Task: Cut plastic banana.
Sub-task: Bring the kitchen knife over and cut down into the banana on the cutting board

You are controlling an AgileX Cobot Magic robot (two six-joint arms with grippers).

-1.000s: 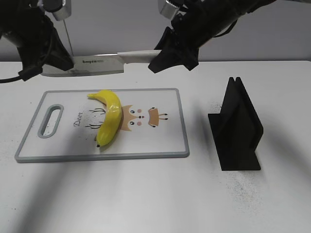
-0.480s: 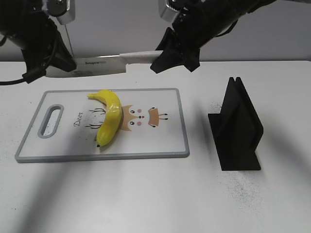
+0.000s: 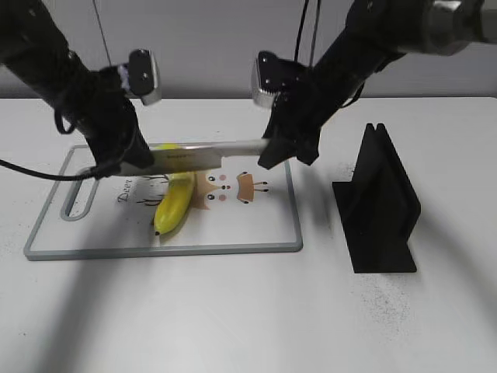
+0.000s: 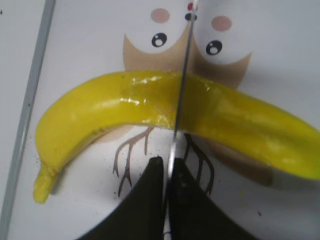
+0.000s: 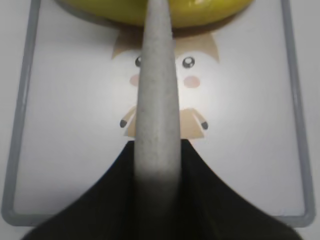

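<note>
The yellow plastic banana [image 3: 175, 205] lies on the deer-print cutting board [image 3: 256, 225]. A knife [image 3: 198, 158] lies level across its upper part, held at both ends. My left gripper [image 3: 128, 159] is shut on the blade's tip end. My right gripper [image 3: 273, 148] is shut on the white handle. In the left wrist view the thin blade edge [image 4: 182, 75] crosses the banana [image 4: 100, 110] about mid-length, ahead of the shut jaws [image 4: 167, 170]. In the right wrist view the handle [image 5: 159, 100] runs from the jaws [image 5: 157, 150] toward the banana [image 5: 120, 10]. I cannot tell if the blade has entered it.
A black knife stand [image 3: 380, 206] stands on the white table right of the board. The board has a handle slot [image 3: 81, 194] at its left end. A grey wall is behind the table.
Both arms have come down and toward me with the knife. It was held high behind the board and now lies across the banana.
</note>
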